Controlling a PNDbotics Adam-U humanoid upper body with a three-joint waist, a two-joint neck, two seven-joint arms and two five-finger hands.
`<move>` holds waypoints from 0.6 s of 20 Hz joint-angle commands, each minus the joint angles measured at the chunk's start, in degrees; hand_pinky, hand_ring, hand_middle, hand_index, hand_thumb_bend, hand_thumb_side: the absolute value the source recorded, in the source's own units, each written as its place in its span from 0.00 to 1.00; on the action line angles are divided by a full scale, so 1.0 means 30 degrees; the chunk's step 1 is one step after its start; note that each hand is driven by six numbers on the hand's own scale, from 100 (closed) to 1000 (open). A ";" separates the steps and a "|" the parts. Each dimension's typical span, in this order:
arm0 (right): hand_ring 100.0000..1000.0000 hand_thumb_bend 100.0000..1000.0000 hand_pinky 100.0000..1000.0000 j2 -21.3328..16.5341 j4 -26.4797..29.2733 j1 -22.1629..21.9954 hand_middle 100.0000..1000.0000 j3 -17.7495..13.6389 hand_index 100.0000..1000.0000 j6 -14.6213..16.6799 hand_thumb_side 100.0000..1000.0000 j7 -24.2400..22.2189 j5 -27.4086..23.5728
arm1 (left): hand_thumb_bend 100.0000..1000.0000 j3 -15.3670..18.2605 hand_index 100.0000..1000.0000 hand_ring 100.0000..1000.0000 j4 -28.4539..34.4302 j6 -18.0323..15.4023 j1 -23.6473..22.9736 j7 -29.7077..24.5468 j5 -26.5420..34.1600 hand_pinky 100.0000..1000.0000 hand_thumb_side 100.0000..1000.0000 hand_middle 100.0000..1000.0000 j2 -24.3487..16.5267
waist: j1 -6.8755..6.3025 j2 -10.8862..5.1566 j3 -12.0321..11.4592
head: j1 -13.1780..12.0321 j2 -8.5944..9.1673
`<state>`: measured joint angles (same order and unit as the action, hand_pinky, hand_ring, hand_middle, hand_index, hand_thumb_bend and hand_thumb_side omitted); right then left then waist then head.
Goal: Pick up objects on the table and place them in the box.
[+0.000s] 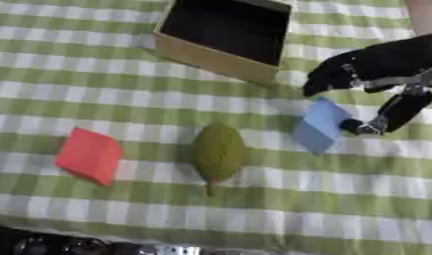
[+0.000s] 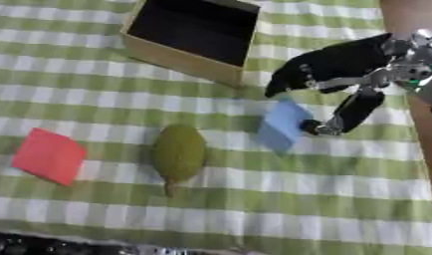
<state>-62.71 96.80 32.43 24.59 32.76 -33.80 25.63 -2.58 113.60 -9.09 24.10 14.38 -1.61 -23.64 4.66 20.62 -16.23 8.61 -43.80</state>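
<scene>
On the green checked cloth [image 2: 97,219] the right hand [image 2: 341,64] reaches in from the right, its thumb [image 2: 346,117] and fingers open around the blue piece [image 2: 283,124], tilted on edge. The open box [image 2: 180,61] sits far left of the hand. Nearer lie an olive-green round fruit [image 2: 178,153] and a red square [image 2: 49,156].
</scene>
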 commanded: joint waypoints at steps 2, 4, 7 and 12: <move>1.00 0.11 1.00 -0.0491 0.0136 0.0228 0.93 -0.0253 1.00 0.1531 0.32 -0.1707 0.0014 | 0.09 0.0026 0.89 0.72 0.0329 -0.0022 0.0291 -0.0073 0.0031 0.76 0.65 0.75 -0.0463 | 0.0250 0.0002 -0.0063 | -0.0060 -0.0105; 1.00 0.11 1.00 -0.0631 0.0262 0.0174 0.93 -0.0335 1.00 0.1579 0.33 -0.1796 -0.0024 | 0.09 0.0030 0.89 0.72 0.0329 -0.0013 0.0279 -0.0076 0.0020 0.76 0.65 0.75 -0.0495 | 0.0276 0.0018 -0.0072 | -0.0134 -0.0105; 1.00 0.14 1.00 -0.1196 0.0862 -0.0161 0.93 -0.0879 1.00 0.1448 0.30 -0.1574 -0.0266 | 0.09 0.0060 0.89 0.72 0.0329 0.0021 0.0159 -0.0039 -0.0009 0.76 0.65 0.76 -0.0596 | 0.0337 -0.0013 0.0015 | -0.0284 -0.0105; 1.00 0.14 1.00 -0.2170 0.2447 -0.0796 0.92 -0.1752 1.00 0.1054 0.30 -0.1321 -0.0647 | 0.09 0.0061 0.89 0.72 0.0329 0.0064 0.0065 -0.0025 -0.0036 0.76 0.65 0.76 -0.0651 | 0.0421 -0.0117 0.0221 | -0.0472 -0.0105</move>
<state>-66.35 102.39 29.65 20.84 32.45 -34.11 24.34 -2.58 113.60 -8.98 24.06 14.29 -1.61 -24.15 5.38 20.84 -15.62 7.42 -43.81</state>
